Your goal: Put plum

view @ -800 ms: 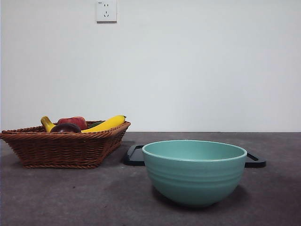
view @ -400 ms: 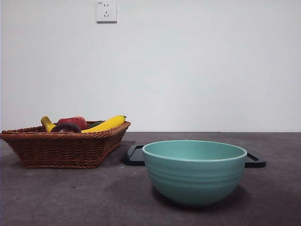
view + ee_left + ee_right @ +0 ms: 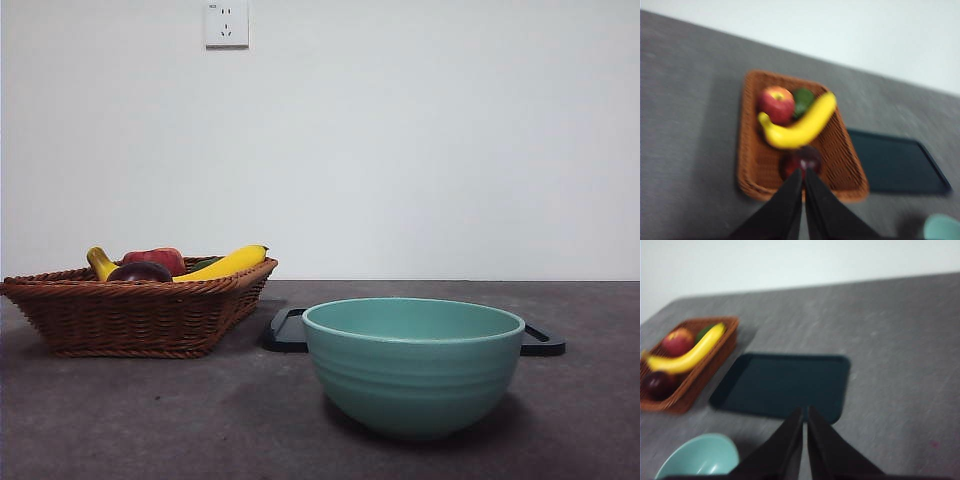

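front view: we see the plum [image 3: 140, 271] in the basket [image 3: 130, 315], beside the banana [image 3: 225, 264]; nothing done yet. left wrist view: our left gripper [image 3: 803, 175] hangs above it, jaws closed, empty. right wrist view: right gripper [image 3: 805, 412] closed, empty, well apart from the basket.

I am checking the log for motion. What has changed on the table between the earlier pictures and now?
Nothing has visibly changed. In the front view the plum lies in the wicker basket as before, and the green bowl and dark tray stand where they were. No arm has entered that view.
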Robot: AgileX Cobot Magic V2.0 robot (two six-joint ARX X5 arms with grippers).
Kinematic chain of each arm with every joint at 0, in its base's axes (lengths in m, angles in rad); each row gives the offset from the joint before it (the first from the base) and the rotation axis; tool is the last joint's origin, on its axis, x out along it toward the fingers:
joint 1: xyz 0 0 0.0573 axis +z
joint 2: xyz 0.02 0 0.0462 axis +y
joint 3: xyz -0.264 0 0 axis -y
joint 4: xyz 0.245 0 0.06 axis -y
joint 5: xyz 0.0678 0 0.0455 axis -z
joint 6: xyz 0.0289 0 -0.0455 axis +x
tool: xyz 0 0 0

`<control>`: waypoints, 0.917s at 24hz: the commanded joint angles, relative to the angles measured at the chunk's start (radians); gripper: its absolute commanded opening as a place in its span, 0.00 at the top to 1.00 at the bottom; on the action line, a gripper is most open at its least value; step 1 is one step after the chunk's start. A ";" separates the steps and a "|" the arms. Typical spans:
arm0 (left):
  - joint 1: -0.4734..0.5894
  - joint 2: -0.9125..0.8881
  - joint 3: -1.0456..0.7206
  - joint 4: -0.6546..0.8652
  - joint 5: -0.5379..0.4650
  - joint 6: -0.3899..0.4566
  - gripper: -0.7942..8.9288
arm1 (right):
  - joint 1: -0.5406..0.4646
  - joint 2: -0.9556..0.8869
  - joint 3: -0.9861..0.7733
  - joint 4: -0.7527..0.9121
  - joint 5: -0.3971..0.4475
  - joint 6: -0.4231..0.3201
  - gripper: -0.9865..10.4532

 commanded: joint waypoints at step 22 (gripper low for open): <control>-0.277 0.486 0.467 -0.464 0.161 0.338 0.91 | 0.263 0.521 0.453 -0.435 -0.172 -0.245 0.91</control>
